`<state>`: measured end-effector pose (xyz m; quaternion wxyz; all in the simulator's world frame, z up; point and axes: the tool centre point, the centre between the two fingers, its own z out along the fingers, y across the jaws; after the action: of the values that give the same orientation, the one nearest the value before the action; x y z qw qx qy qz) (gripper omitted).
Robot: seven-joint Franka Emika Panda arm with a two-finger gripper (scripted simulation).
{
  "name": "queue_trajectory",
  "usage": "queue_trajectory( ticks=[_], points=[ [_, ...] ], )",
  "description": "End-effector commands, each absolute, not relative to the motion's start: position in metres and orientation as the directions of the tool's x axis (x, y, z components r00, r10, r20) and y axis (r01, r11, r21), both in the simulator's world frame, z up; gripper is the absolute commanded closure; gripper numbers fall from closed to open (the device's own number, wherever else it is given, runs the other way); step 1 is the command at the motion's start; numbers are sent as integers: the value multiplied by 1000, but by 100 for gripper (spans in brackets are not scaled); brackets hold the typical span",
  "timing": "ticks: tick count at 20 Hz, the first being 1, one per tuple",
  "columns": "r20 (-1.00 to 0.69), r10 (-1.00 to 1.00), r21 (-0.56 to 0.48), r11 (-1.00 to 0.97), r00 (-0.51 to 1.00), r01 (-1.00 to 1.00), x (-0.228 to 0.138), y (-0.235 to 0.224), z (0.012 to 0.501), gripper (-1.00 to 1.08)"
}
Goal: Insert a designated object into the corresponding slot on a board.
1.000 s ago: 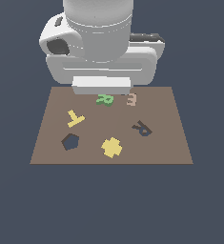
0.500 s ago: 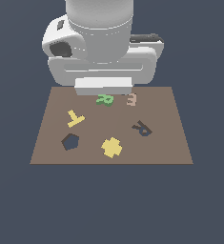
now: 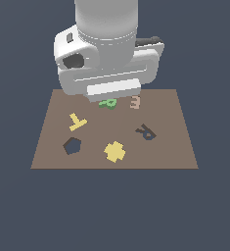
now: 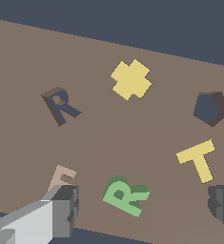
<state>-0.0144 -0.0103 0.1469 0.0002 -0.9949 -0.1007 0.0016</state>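
1. My gripper (image 4: 141, 205) hangs wide open and empty, fingers straddling the green R block (image 4: 125, 194).
2. That block lies flat on the board (image 3: 175, 147), well apart from the R slot (image 4: 60, 105).
3. Straddling it sets up the grasp, I judge.

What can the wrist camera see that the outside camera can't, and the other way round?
Only the wrist view shows the gripper fingers, spread wide either side of the whole green R block. Only the exterior view shows the big white arm, which covers part of that block, and all four edges of the brown board. Both show the R-shaped slot, the pentagon cutout, the yellow T, the yellow cross and the pinkish E.
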Motion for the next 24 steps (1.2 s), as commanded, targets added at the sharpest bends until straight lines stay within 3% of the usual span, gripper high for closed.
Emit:
queue_trajectory(
  ticks=[1, 10, 24],
  points=[
    [-3, 265, -1, -964, 964, 265, -18, -9, 141, -92],
    [-2, 550, -1, -835, 835, 550, -36, -6, 114, -92],
    [1, 877, -1, -480, 480, 877, -62, -13, 72, -92]
  ],
)
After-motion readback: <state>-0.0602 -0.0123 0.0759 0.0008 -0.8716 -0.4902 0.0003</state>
